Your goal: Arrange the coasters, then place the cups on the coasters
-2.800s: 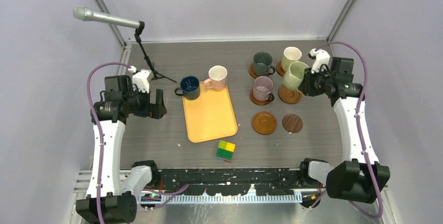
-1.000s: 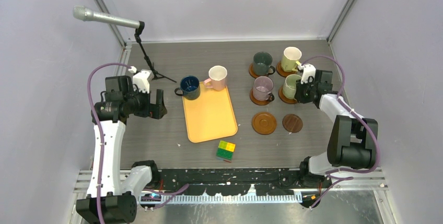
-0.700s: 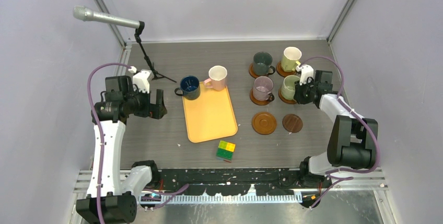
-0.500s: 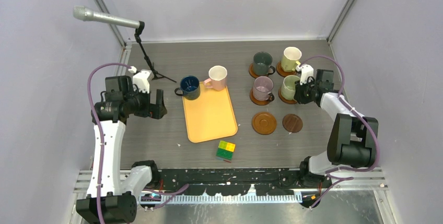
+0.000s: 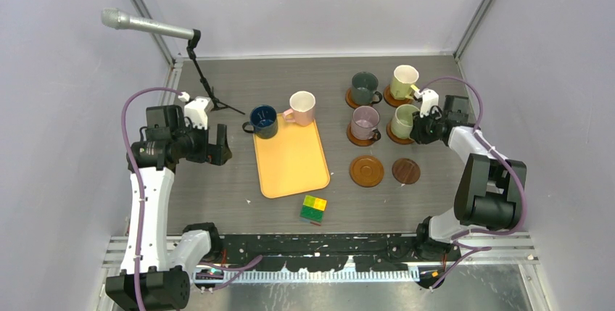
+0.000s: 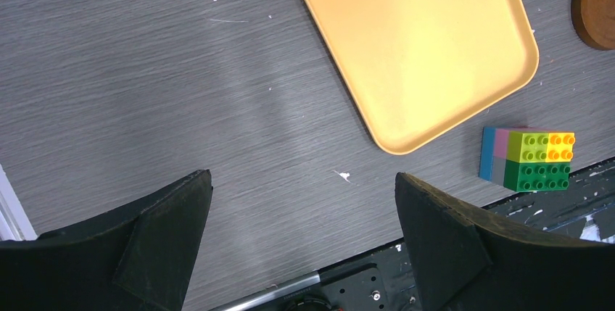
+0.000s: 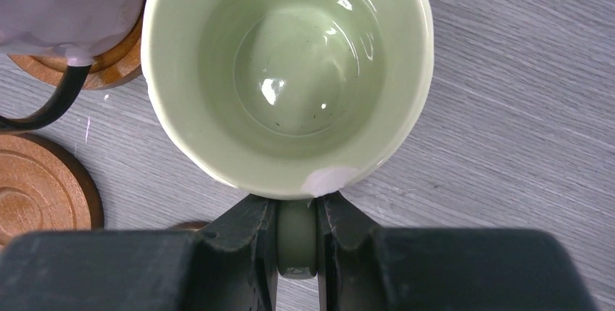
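My right gripper point(image 5: 420, 127) is shut on the handle point(image 7: 296, 237) of the light green cup point(image 5: 403, 118), which is upright over a coaster point(image 5: 394, 138). The dark grey-green cup point(image 5: 364, 86), the pale yellow cup point(image 5: 403, 80) and the mauve cup point(image 5: 364, 121) each stand on a coaster. Two coasters lie bare: a reddish one point(image 5: 366, 170) and a darker one point(image 5: 406, 171). The dark blue cup point(image 5: 263, 120) stands on the tray. The white-pink cup point(image 5: 302, 106) is at the tray's far edge. My left gripper point(image 5: 217, 144) hangs open and holds nothing.
An orange tray point(image 5: 290, 159) lies mid-table, with a yellow-green block point(image 5: 313, 209) near the front edge. A microphone on a stand point(image 5: 207, 86) is at the back left. The left wrist view shows the tray point(image 6: 420, 43), the block point(image 6: 533, 157) and bare table.
The right arm has lowered the light green cup from the air down over its coaster. Its wrist has shifted slightly right in the last second. The left arm has not moved.
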Tool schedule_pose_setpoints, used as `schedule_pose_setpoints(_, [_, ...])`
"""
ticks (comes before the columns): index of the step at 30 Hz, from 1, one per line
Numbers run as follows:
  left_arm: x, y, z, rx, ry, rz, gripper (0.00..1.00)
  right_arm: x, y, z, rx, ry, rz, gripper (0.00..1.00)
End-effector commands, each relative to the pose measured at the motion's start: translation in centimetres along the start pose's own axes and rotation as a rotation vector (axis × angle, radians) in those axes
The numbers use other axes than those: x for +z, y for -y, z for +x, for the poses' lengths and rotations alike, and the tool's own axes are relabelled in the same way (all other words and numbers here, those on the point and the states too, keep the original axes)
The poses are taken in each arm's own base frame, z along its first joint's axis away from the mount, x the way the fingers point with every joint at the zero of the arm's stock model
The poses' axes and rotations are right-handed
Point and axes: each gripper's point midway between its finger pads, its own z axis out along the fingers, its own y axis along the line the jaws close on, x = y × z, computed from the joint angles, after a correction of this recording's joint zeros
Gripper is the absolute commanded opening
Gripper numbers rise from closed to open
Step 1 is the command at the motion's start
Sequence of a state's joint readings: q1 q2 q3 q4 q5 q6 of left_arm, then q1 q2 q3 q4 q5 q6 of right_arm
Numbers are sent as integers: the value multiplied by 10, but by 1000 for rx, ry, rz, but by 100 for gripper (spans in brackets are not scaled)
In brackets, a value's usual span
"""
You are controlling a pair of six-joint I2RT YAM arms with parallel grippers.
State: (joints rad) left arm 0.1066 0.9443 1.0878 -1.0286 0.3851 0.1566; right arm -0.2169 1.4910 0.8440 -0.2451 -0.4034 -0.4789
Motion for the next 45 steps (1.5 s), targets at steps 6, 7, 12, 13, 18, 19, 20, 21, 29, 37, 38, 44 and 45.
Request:
schedule_pose_setpoints(6, [2, 1, -6, -8, 19, 6, 100, -9, 7, -15, -30, 25, -31, 18])
schedule_pose_setpoints(7, [1, 1, -6, -8, 19, 5, 100, -9, 6, -14, -33, 21, -35, 22])
schedule_pose_setpoints(12, [3, 0, -3, 11, 2, 12, 100, -11, 6, -15, -38, 19, -35, 47])
schedule_pose_setpoints(13, [4, 0, -3, 18, -6, 18, 100, -12, 6, -15, -39, 18, -36, 48])
schedule_pose_setpoints(18, [9, -1, 2, 83, -62, 58, 100, -18, 3, -17, -54, 1, -54, 57])
schedule_pose_setpoints(19, [10, -1, 0, 99, -67, 65, 100, -22, 2, -17, -61, -2, -58, 59])
schedule_pose_setpoints(20, [11, -1, -2, 117, -75, 77, 100, -25, 0, -18, -66, -8, -66, 62])
schedule_pose_setpoints(21, [13, -2, -5, 131, -82, 89, 100, -29, -1, -19, -78, -11, -71, 64])
schedule_pose_setpoints(29, [51, -9, -46, 226, -92, 173, 100, -61, -9, -40, -84, 12, -79, 76])
schedule_pose_setpoints(37, [119, -10, -78, 332, -95, 178, 100, -89, -25, -74, 4, 78, -128, 77])
schedule_pose_setpoints(38, [130, -12, -78, 339, -104, 180, 100, -93, -30, -78, 20, 87, -148, 77])
schedule_pose_setpoints(44, [176, -14, -70, 385, -155, 212, 98, -109, -49, -97, 85, 127, -223, 77])
schedule_pose_setpoints(45, [182, -15, -68, 390, -164, 214, 98, -110, -51, -100, 87, 133, -229, 77])
